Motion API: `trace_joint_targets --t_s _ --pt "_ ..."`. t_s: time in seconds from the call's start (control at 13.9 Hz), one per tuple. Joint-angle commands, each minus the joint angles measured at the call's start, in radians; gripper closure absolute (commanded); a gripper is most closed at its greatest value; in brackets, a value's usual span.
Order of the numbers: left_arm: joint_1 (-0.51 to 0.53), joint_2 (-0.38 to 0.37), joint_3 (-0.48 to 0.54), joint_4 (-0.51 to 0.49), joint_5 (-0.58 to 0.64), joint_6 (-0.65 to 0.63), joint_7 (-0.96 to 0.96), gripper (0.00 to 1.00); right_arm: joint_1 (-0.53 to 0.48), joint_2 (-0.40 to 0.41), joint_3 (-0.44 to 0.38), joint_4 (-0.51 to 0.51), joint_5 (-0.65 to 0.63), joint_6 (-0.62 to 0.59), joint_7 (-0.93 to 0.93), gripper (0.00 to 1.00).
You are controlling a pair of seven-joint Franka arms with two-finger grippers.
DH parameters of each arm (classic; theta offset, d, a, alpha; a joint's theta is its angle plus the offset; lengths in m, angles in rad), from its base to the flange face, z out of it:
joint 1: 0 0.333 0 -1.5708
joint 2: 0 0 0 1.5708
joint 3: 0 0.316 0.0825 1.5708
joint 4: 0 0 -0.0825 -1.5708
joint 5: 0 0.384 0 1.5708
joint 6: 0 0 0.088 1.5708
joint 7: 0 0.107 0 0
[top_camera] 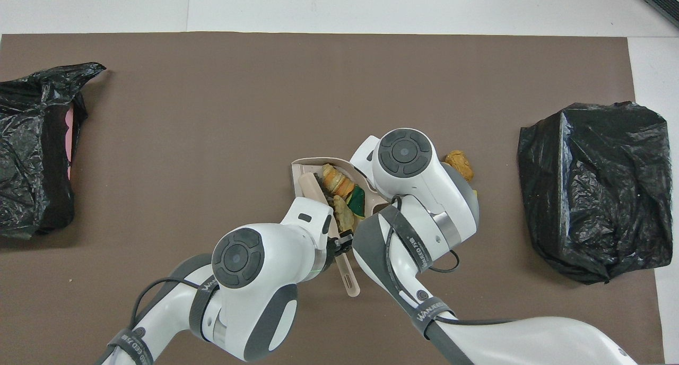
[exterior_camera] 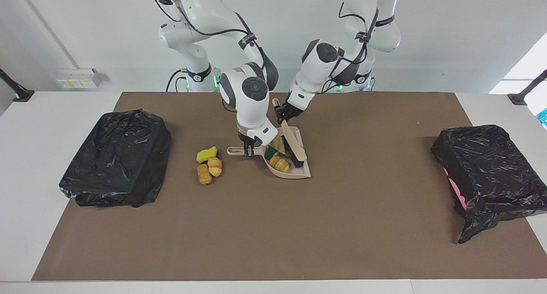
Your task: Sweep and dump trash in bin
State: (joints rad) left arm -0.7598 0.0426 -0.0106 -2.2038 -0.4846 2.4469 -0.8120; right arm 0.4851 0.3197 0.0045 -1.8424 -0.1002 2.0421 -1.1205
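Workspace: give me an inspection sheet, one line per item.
Surface: white table under a brown mat.
Job's things: beige dustpan holding bread-like and sponge trash; three scraps lie on the mat toward the right arm's end; a black-bagged bin there, another at the left arm's end.
Clutter: nothing seen.
Grippers: right gripper shut on the dustpan handle; left gripper shut on the beige brush, whose head is in the pan.
Cables: black cables run along both arms.
Surroundings: white wall, wall socket box.
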Motion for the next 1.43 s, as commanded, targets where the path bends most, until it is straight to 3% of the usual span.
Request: trace_joint_targets --t_s 0.0,0.29,0.79,1.08,1.36 --pt "0.01 0.051 0.009 0.076 -0.032 0.004 0.016 1.0 -0.013 -0.016 0.011 -0.035 -0.001 0.032 -0.004 1.0" --pt "0.085 0.028 0.009 0.088 -0.032 -0.031 0.022 1.0 -0.013 -0.016 0.011 -0.035 -0.001 0.032 -0.004 1.0" --pt "0.188 -0.076 0.015 0.125 -0.031 -0.239 0.028 1.0 -0.013 -0.016 0.011 -0.034 0.0 0.032 0.013 1.0" --pt "0.214 -0.09 0.026 0.13 -0.016 -0.346 0.01 1.0 -0.017 -0.016 0.011 -0.024 0.002 0.021 0.028 1.0" --pt "0.235 -0.113 0.029 0.118 0.13 -0.462 -0.038 1.0 -0.074 -0.076 0.008 -0.021 0.043 0.01 0.054 1.0"
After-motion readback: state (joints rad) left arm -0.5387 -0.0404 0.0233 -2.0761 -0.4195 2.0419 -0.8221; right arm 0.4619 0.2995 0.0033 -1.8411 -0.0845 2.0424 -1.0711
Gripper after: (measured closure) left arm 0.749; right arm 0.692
